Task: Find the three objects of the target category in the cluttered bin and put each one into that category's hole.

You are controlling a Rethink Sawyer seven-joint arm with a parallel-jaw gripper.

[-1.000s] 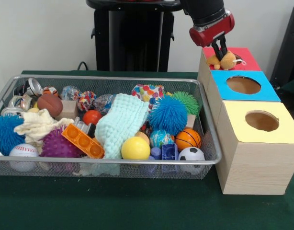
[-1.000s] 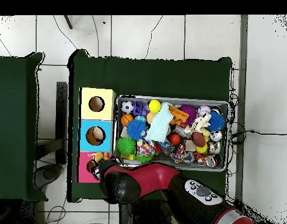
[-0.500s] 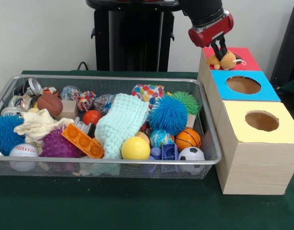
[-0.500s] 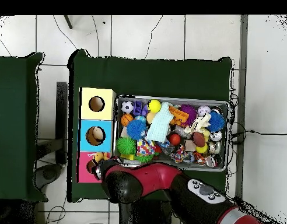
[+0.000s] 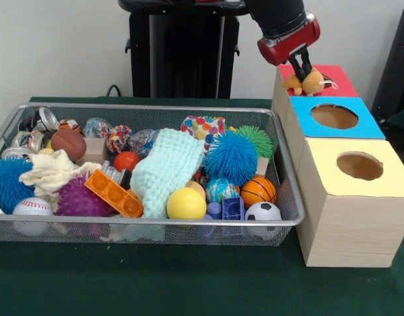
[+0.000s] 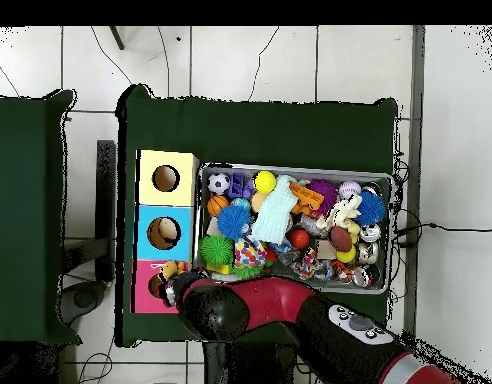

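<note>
My gripper (image 5: 302,71) hangs over the red-topped box (image 5: 340,80) and is shut on an orange-tan plush animal (image 5: 307,83), held just above the red top at its left part. The round hole in the red top is mostly hidden behind the plush. In the overhead view the plush (image 6: 172,268) lies over the red top (image 6: 147,285), with the arm (image 6: 280,310) covering much of it. The wire mesh bin (image 5: 156,109) sits to the left, full of toys. No other small stuffed toys show clearly among the clutter.
The blue-topped box (image 5: 370,125) and yellow-topped box (image 5: 386,168) stand in front of the red one. The bin holds a mint cloth (image 5: 164,168), blue spiky ball (image 5: 230,157), green fuzzy ball (image 5: 256,140), yellow ball (image 5: 186,203), orange brick (image 5: 113,193), and several balls.
The gripper with the plush has stayed in place over the red box. The bin's contents have not moved.
</note>
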